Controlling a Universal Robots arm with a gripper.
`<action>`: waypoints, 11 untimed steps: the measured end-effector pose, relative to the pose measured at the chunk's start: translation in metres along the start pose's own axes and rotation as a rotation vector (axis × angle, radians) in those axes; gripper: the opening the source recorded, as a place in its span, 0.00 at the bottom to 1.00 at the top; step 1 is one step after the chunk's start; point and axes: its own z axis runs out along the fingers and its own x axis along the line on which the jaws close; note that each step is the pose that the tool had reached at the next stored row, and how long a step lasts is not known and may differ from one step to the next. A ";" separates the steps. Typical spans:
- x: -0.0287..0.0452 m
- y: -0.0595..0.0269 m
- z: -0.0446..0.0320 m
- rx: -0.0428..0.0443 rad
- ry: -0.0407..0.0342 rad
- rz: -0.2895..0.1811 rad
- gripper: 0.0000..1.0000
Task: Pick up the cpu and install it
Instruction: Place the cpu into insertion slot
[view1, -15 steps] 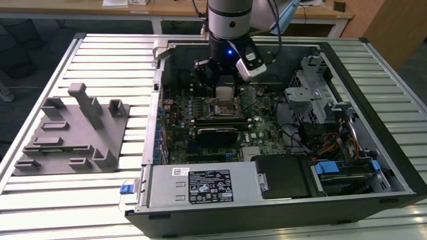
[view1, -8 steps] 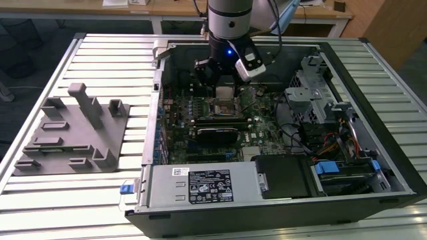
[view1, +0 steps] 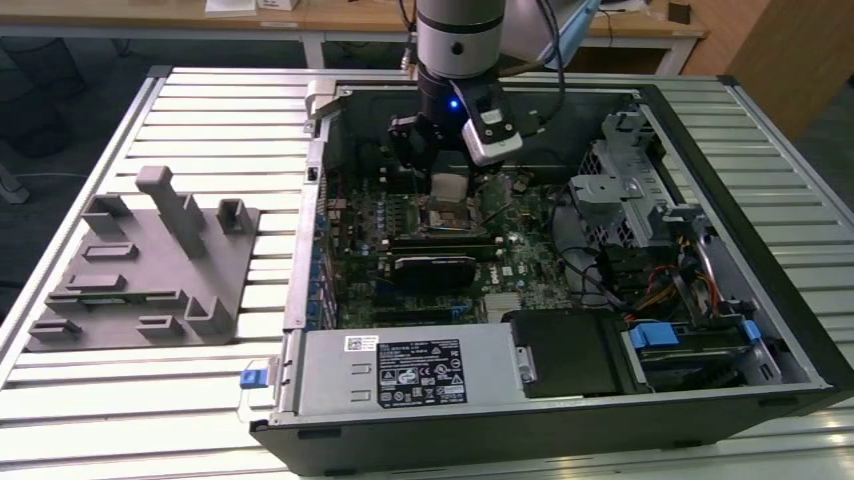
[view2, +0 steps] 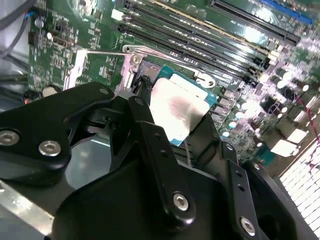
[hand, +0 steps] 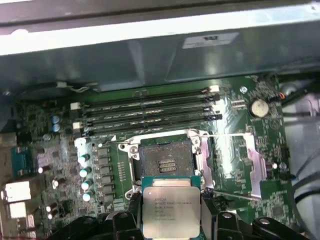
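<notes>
The cpu, a flat square chip with a silvery top and teal rim, sits between my gripper's black fingers, which are shut on its two side edges. It hangs level, a little above and just short of the open motherboard socket, whose contact field is bare. In the second wrist view the cpu shows its shiny top and teal edge in the gripper. In the exterior view the gripper is inside the open computer case, holding the cpu right above the socket.
The socket's metal load plate and lever are swung open beside it. Memory slots run along the socket's far side. A black heatsink block, drive cage, cables and power supply crowd the case. A grey fixture lies outside.
</notes>
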 end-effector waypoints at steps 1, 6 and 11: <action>0.0000 0.0000 0.0000 0.0008 -0.0004 0.018 0.55; 0.0000 0.0000 0.0000 0.0049 -0.0022 0.109 0.55; 0.0000 0.0000 0.0002 0.0090 -0.0041 0.201 0.55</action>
